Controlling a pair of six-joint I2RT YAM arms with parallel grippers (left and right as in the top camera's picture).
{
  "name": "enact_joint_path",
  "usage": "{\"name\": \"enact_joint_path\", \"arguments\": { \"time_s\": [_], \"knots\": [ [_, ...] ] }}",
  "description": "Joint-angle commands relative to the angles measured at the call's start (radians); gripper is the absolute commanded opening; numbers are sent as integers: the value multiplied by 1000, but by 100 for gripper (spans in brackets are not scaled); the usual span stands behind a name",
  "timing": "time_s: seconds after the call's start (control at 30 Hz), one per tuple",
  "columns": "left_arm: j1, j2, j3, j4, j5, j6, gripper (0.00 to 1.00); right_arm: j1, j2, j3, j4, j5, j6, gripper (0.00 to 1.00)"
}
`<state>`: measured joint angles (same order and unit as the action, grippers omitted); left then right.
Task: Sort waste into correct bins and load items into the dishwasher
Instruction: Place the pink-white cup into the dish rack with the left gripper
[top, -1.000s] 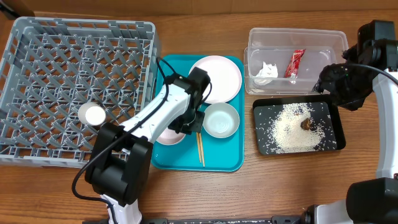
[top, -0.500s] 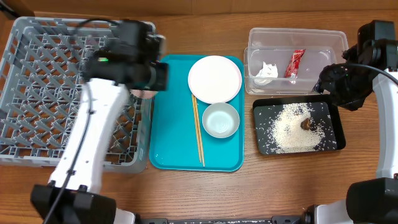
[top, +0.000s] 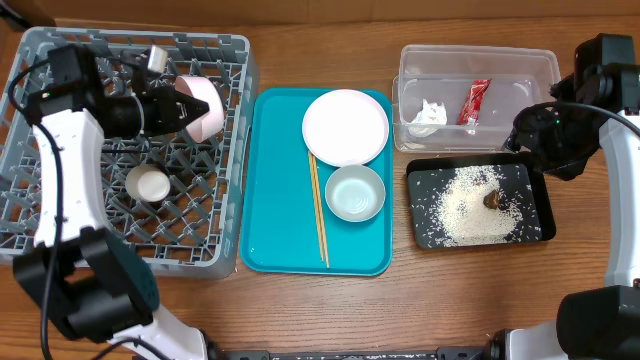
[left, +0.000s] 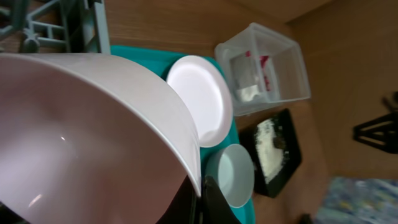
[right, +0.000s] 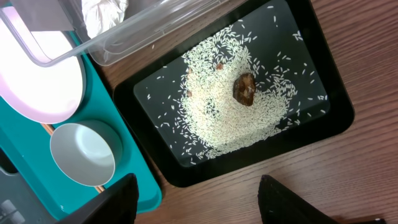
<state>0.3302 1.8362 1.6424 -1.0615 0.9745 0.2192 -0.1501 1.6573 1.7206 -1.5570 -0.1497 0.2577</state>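
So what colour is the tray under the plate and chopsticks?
Teal. The tray shows best in the overhead view.

Soft, even light is falling on the wooden tabletop (top: 450, 300) overhead, leaving only faint shadows. In the left wrist view the pinkish round bowl (left: 81, 130) is looming close and blurred, catching two small glints. The loose white rice grains (right: 211, 118) are showing crisply in the right wrist view

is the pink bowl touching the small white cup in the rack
Apart. Overhead view shows open grey rack between the pink bowl and the white cup.
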Motion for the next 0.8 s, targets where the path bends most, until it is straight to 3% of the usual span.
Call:
{"name": "enact_joint_path", "arguments": {
  "time_s": [0.0, 0.4, 0.47, 0.5, 0.57, 0.77],
  "knots": [
    [49, 87, 4, 9, 286, 100, 4, -3, -28, 29, 2, 4, -4, 63],
    [166, 240, 4, -30, 278, 99, 4, -3, -28, 29, -5, 4, -4, 63],
    [189, 241, 4, -50, 218, 99, 18, -3, -28, 29, -5, 4, -4, 63],
    [199, 241, 4, -60, 190, 99, 30, -3, -29, 29, -5, 4, -4, 63],
    [220, 241, 4, -85, 144, 99, 38, -3, -29, 29, -5, 4, -4, 63],
    [271, 218, 5, -121, 132, 99, 91, -3, -29, 29, -6, 4, -4, 63]
  ]
}}
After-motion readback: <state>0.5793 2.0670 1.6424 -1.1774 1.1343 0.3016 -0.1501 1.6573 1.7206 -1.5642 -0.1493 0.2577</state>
